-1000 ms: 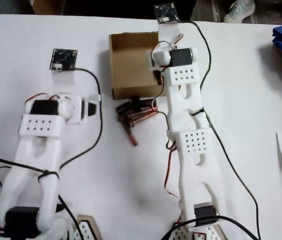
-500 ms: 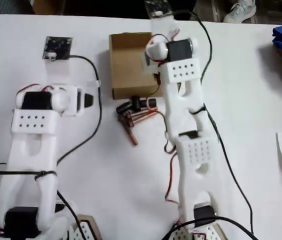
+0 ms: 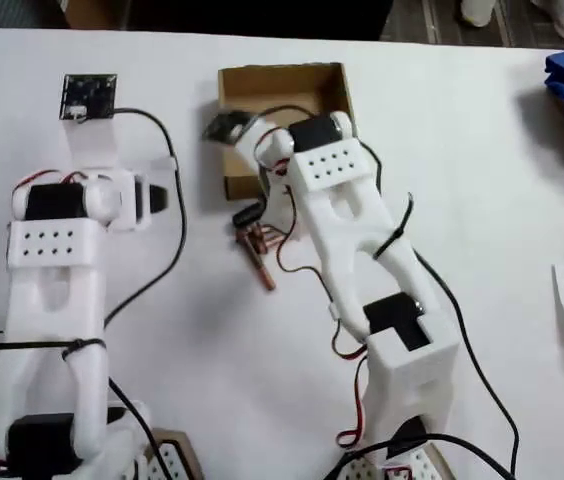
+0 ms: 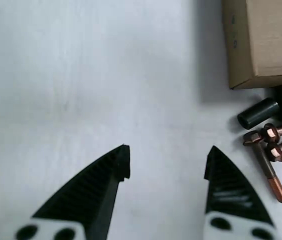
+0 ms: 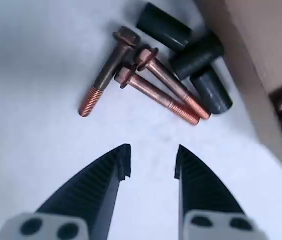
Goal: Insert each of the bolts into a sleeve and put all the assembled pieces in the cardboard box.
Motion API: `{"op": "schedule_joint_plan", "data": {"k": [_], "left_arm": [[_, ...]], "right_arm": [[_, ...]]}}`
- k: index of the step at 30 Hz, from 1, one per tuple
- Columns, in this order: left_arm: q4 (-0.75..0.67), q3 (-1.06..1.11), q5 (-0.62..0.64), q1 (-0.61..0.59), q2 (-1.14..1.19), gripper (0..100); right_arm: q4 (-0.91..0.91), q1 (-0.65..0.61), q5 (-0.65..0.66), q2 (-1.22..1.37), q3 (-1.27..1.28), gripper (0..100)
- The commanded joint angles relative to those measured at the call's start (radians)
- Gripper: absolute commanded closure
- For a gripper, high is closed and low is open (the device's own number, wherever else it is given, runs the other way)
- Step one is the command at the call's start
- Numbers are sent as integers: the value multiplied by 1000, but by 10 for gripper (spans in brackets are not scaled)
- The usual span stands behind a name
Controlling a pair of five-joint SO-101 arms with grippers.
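Since 1 second ago my right arm has swung left and drawn back, so its wrist now hangs above the loose parts at the box's near corner, and my left arm has drifted left.

Closest in, my right gripper (image 5: 152,152) stands partly open with nothing in it, above the white table (image 5: 41,75). My left gripper (image 4: 168,155) is spread wider, also empty, over a bare patch. Just past my right fingertips lie 3 copper bolts (image 5: 173,82), heads bunched together. 3 black sleeves (image 5: 196,52) lie near them, farther on, all separate from the bolts. Beyond the sleeves sits the open-topped cardboard box (image 3: 272,100).
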Motion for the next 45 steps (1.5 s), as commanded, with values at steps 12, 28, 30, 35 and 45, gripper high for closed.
{"op": "schedule_joint_plan", "data": {"k": [12,28,30,35,45], "left_arm": [[26,-42,-6,-11,-14,744],[26,-41,-8,-11,-14,744],[26,-41,-8,-11,-14,744],[26,-33,-8,-11,-14,744],[20,-18,-8,-11,-14,744]], "right_arm": [[-180,33,333,193,-9,861],[-280,36,460,199,-44,861],[-295,38,460,222,-52,861],[-309,45,456,285,-97,861],[-312,50,456,305,-110,861]]}}
